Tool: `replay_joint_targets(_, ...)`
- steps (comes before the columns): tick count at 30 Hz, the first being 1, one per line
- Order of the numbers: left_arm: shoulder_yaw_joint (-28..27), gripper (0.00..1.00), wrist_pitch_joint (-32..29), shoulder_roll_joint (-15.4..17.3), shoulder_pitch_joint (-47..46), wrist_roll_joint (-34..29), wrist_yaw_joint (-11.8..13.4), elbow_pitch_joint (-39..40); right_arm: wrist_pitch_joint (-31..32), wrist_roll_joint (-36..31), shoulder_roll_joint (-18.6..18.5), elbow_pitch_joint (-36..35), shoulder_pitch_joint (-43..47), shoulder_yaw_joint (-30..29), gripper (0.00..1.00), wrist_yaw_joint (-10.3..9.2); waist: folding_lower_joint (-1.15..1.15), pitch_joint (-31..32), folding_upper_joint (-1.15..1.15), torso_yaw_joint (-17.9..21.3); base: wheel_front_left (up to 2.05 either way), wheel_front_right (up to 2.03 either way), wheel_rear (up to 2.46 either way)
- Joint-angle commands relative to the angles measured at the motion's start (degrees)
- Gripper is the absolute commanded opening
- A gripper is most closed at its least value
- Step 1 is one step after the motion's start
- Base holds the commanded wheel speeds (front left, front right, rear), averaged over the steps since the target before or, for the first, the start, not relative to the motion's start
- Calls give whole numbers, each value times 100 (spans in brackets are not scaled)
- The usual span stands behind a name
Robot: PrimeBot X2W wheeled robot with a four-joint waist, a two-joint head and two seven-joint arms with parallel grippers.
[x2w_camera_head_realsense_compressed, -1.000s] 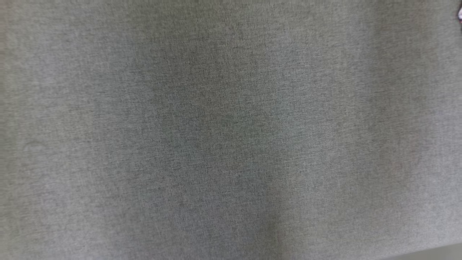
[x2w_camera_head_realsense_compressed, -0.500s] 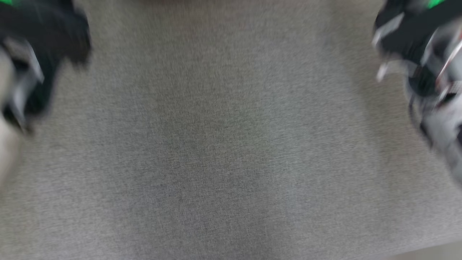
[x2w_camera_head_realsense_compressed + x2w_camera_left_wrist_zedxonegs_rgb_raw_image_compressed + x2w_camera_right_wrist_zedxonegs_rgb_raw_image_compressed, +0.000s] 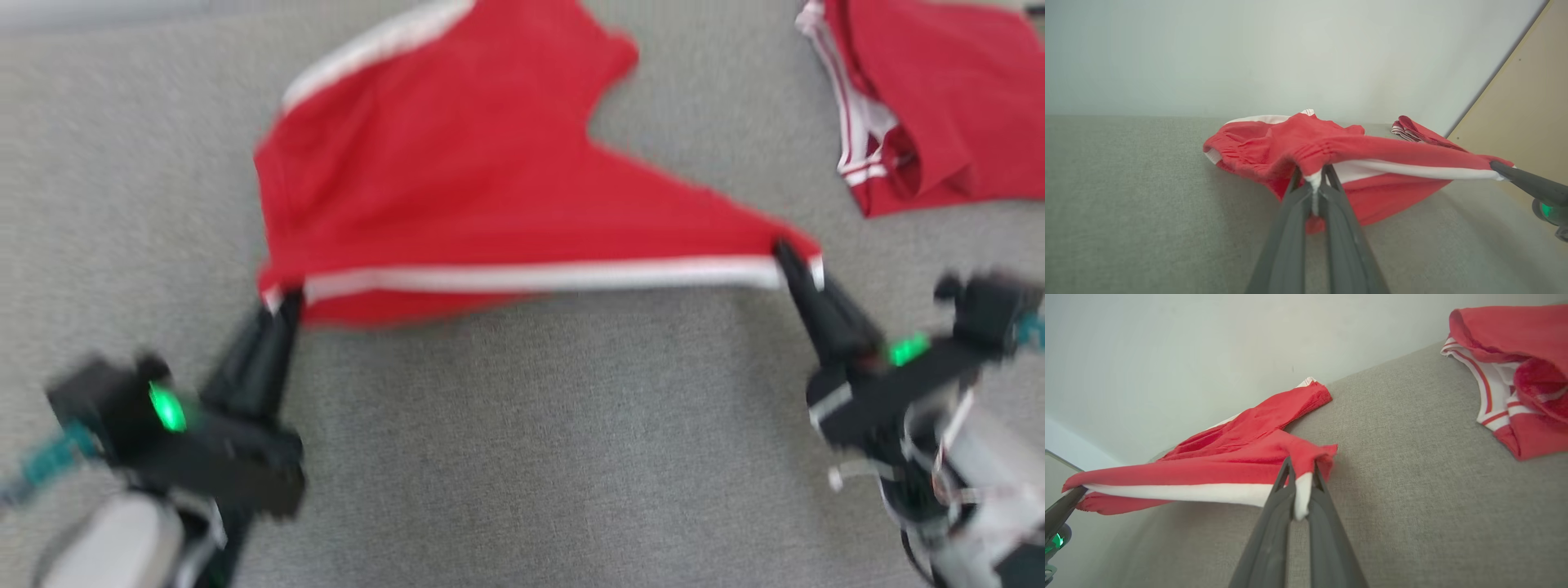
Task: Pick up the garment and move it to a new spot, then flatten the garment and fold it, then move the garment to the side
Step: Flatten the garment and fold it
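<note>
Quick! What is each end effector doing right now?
Left end effector: shut on the red garment.
Right end effector: shut on the red garment too.

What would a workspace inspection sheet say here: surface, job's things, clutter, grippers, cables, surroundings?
Surface: grey fabric surface, no stains seen.
Job's things: red garment with white stripe, stretched between both grippers, far part resting on the surface.
Clutter: second red garment with striped trim, folded at far right, apart from the first.
Grippers: left gripper and right gripper each shut on one end of the striped edge.
Cables: teal cable by the left wrist.
Surroundings: pale wall; tan panel.
</note>
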State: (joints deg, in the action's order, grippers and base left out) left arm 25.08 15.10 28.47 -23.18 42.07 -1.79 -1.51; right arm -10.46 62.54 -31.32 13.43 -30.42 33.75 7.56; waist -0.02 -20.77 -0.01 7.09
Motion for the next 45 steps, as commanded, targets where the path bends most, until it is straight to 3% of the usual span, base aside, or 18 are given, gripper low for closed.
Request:
replay_joint_targets(1,-68,0,3,-12,136,-27,2,11,-34,-24,-96,8,134,-50,0,-18,2,400,1,-95,0,0,0)
replay_joint_targets(13,-355,0,6,-853,2171,-678,-397,-299,93,-272,89,-495,2778,-827,0,-21,2,1357,1,-281,0,0,0)
replay_joint_targets(21,-424,0,5,-1077,2856,-1027,-510,-391,533,-757,525,-1007,4106,-1503,0,-20,2,1587,1,-333,0,0,0)
replay_joint_targets(26,-394,0,5,-1167,3036,-1188,-560,-444,960,-1160,915,-1351,4484,-1951,0,-19,2,1624,1,-366,0,0,0)
replay_joint_targets(33,-368,0,2,-1334,2648,-1342,-558,-396,1272,-1415,1285,-1611,4034,-2393,0,-18,2,1647,1,-483,0,0,0)
replay_joint_targets(40,-323,0,2,-1422,2033,-1219,-562,-373,1680,-1699,1175,-1608,3151,-2514,0,-18,2,1604,1,-647,0,0,0)
replay_joint_targets(45,-387,0,2,-1549,1388,-1080,-562,-630,1990,-1947,1146,-1188,2135,-2527,0,-17,2,1457,1,-799,0,0,0)
